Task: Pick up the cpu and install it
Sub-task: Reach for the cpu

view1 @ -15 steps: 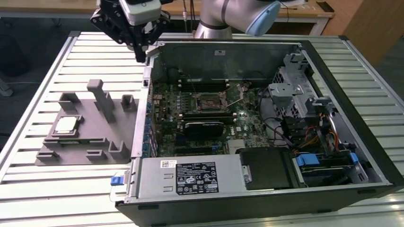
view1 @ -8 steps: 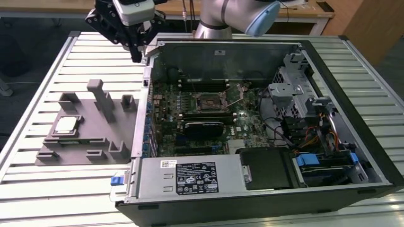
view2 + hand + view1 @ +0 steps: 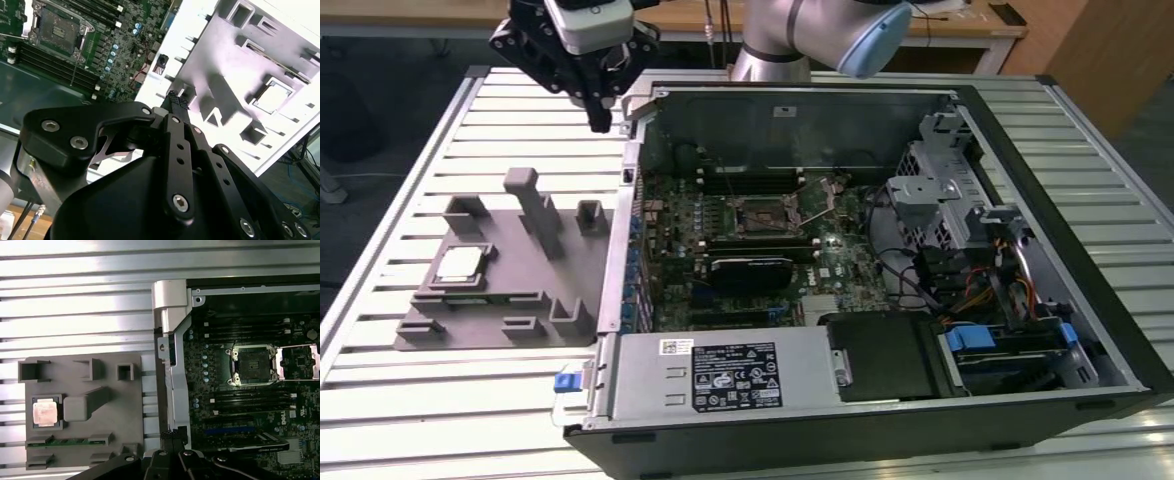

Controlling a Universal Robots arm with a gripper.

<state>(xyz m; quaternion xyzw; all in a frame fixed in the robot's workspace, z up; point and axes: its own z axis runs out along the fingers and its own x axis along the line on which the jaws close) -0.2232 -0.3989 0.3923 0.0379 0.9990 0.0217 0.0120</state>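
We find print in three places. A large black rectangular label (image 3: 736,376) with white lettering and rows of small symbols lies on the top face of the big grey metal box (image 3: 640,385) at the near edge of the open black computer case (image 3: 1107,330). Its lines are too small for us to read. Just beside it sits a small white sticker (image 3: 674,346), equally unreadable. In the first wrist view, short white markings (image 3: 291,414) stand on the green circuit board (image 3: 306,426); we cannot make them out.

The cpu (image 3: 44,412) lies in the grey holder's (image 3: 80,385) recess on the slatted bench (image 3: 75,300), beside the open computer case (image 3: 172,305); the pincer's (image 3: 173,433) tips meet at the frame's edge.
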